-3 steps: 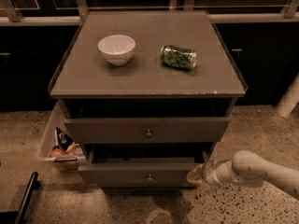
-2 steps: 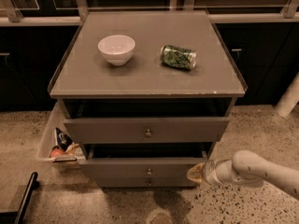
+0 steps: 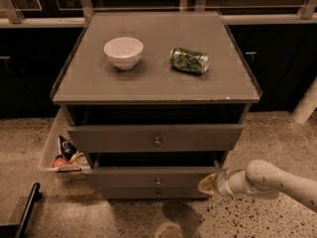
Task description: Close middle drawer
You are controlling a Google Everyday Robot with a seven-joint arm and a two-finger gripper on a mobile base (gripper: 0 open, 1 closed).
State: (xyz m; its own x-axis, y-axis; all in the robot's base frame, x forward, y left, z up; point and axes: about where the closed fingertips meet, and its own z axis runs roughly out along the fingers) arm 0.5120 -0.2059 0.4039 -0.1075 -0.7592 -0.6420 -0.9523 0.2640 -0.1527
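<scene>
While pressing with the gripper (image 3: 208,185) at its right corner, nudged the middle drawer (image 3: 138,177) slightly inward; still juts out, so needs more pushing. Cannot tell claw's spread.

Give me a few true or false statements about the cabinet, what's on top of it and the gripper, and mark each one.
1. The can lies on its side on the cabinet top. True.
2. The bowl sits to the right of the can. False: it sits to the can's left.
3. The gripper is at the right end of the middle drawer front. True.
4. The middle drawer is fully shut. False: it sticks out past the bottom drawer, with a dark gap above it.
</scene>
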